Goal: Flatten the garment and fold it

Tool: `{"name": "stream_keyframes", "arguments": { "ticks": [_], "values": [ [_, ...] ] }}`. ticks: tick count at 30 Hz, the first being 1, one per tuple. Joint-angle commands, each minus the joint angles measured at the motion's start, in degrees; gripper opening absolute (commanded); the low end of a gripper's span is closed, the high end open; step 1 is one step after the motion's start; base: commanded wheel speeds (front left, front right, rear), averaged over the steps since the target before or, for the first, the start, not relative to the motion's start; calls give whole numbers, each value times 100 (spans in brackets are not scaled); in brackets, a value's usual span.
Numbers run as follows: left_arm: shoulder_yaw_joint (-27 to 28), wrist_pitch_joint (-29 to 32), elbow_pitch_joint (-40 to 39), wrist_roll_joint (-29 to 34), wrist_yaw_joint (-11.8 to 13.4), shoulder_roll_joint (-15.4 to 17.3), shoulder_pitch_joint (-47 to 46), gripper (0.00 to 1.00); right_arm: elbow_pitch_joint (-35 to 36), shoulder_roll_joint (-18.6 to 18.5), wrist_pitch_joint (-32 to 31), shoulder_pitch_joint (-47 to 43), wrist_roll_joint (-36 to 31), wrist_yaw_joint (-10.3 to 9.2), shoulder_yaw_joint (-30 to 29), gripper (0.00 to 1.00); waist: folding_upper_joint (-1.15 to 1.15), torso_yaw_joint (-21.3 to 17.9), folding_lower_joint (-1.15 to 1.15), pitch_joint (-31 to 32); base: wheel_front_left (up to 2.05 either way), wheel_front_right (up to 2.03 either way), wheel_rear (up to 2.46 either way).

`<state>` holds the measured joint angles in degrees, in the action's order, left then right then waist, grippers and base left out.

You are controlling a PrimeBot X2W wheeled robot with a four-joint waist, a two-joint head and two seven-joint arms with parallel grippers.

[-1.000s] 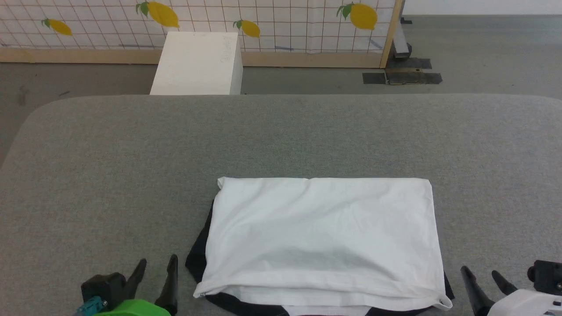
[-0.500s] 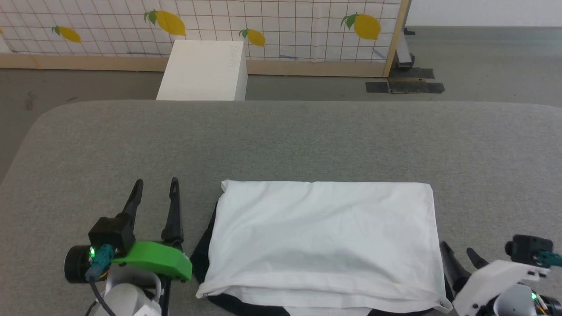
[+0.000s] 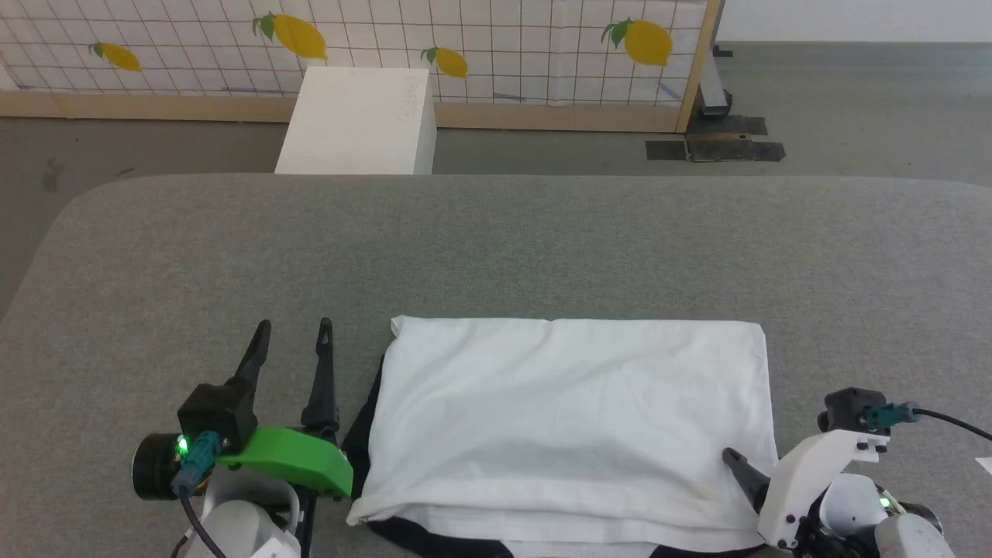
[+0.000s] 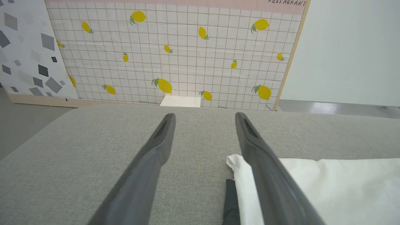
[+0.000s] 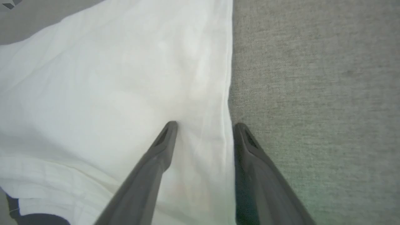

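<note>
Fold stage: garment (image 3: pixel 573 418) lies near the front of the grey table (image 3: pixel 496 248), already a white rectangle w/ black sleeve bits poking out at left & front, so prob. one more fold to go. The left gripper (image 3: pixel 294 325) is wide apart, empty, just beside its left edge; the right gripper (image 5: pixel 206 125) is also wide, empty, straddling the right edge. Next: the right one needs to pinch that edge & lift.

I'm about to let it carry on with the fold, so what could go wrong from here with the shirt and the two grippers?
1. The right gripper stands open astride the right edge of the shirt, one finger over white cloth, one over the table. Closing may pinch just the top layer and drag the fold open.
2. A black sleeve pokes out by the open left gripper. A grasp there might pull it out further.
</note>
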<state>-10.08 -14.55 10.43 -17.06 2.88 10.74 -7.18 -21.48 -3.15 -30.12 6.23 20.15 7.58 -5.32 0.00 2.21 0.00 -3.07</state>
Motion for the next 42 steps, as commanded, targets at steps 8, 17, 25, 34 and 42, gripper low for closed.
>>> {"name": "stream_keyframes", "arguments": {
  "ticks": [8, 17, 25, 34, 42],
  "values": [
    [201, -44, 88, 214, -187, -172, -28, 100, 76, 27, 230, -44, -213, -9, -336, 0, 0, -3, 0, 22, 0, 0, 0],
    [394, -44, 41, 361, -314, -308, 49, 100, 801, 27, 400, -184, -1696, -9, -1697, 0, 0, -86, 0, -8, 0, 0, 0],
    [472, -44, 96, 456, -442, -399, 45, 100, 1712, 27, 53, -401, -1894, -9, -1577, 0, 0, -86, 0, -34, 0, 0, 0],
    [564, -45, 135, 550, -520, -441, 49, 100, 3763, 27, -781, -777, -1536, -9, 235, 0, 0, -25, 0, -4, 0, 0, 0],
    [549, -45, 172, 606, -595, -513, -33, 100, 3532, 6, -1101, -340, -1658, -9, 1819, 0, 0, 138, 0, -73, 0, 0, 0]
  ]
}}
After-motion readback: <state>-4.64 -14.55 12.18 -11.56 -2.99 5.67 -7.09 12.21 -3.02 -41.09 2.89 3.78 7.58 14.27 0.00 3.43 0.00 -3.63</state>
